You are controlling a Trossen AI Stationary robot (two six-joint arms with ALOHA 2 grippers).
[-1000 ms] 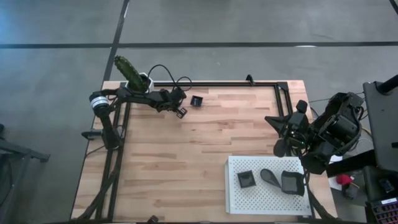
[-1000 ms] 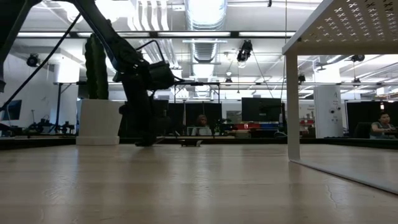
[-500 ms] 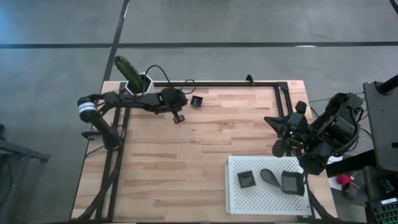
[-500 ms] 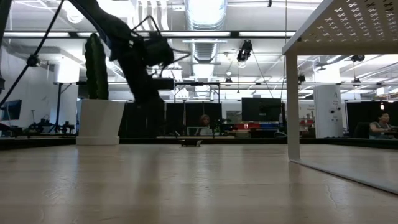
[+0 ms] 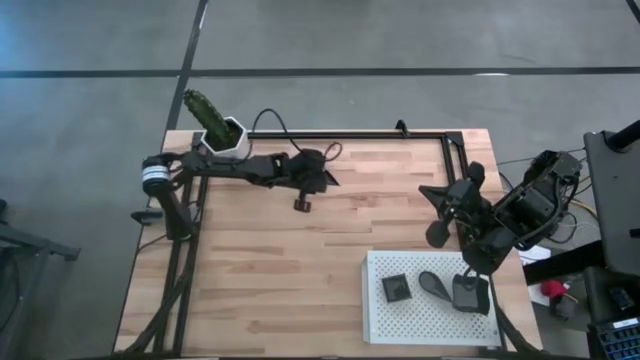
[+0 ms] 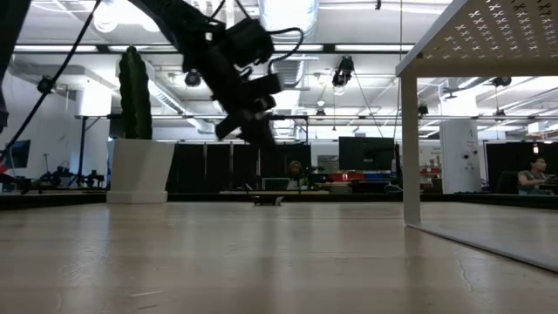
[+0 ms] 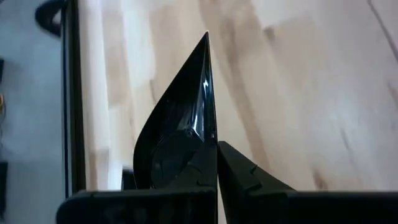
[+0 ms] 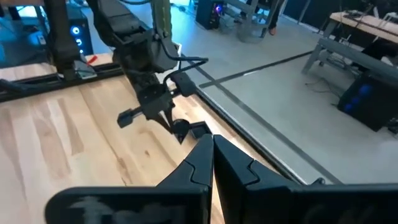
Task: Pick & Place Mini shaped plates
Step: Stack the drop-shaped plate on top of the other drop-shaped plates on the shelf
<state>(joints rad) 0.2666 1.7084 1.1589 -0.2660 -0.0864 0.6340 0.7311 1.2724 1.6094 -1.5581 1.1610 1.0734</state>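
Wooden surface [image 5: 300,270], white tray [image 5: 400,320] at its near right corner, holding three mini plates [image 5: 433,288]. Well apart from tray, toward cactus pot [image 5: 222,133]: left claw [image 7: 214,149] aloft, pinching teardrop plate [image 7: 177,134] by its rim. Probably light, stiff, glossy, so slippery. Right claw [image 8: 212,149] beside tray, pressed together, idle.

The right end effector [image 8: 212,163] has its two dark fingers pressed together. Farther off, the left arm [image 8: 134,43] hangs over the wooden bench [image 8: 68,149], gripping a dark plate [image 8: 180,129].
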